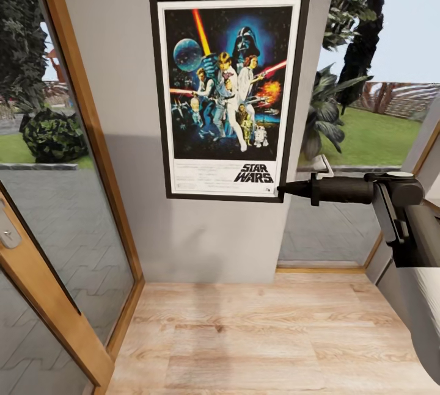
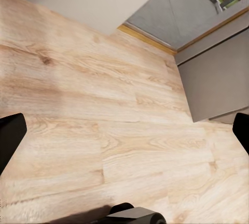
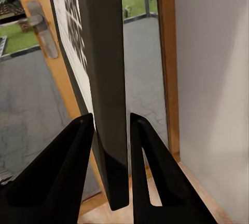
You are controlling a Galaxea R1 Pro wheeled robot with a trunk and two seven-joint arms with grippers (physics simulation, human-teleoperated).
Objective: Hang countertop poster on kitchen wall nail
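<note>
The Star Wars poster [image 1: 229, 93] is held upright in the air in front of the narrow grey wall panel [image 1: 116, 77], its black frame and white border fully in view. My right gripper [image 1: 282, 188] reaches in from the right and is shut on the poster's lower right corner. In the right wrist view the frame's dark edge [image 3: 106, 78] runs between the two fingers, which press on either side of it, and the right gripper [image 3: 110, 117] holds it near the fingertips. My left gripper [image 2: 124, 130] hangs open over the wooden floor, holding nothing. The countertop is out of view and any wall nail is hidden behind the poster.
A wood-framed glass door [image 1: 73, 199] with a metal handle [image 1: 7, 230] stands at the left. A tall window [image 1: 360, 114] onto the garden lies to the right of the wall panel. Light wooden floor [image 1: 256, 340] spreads below, and a grey cabinet [image 2: 218, 78] sits low nearby.
</note>
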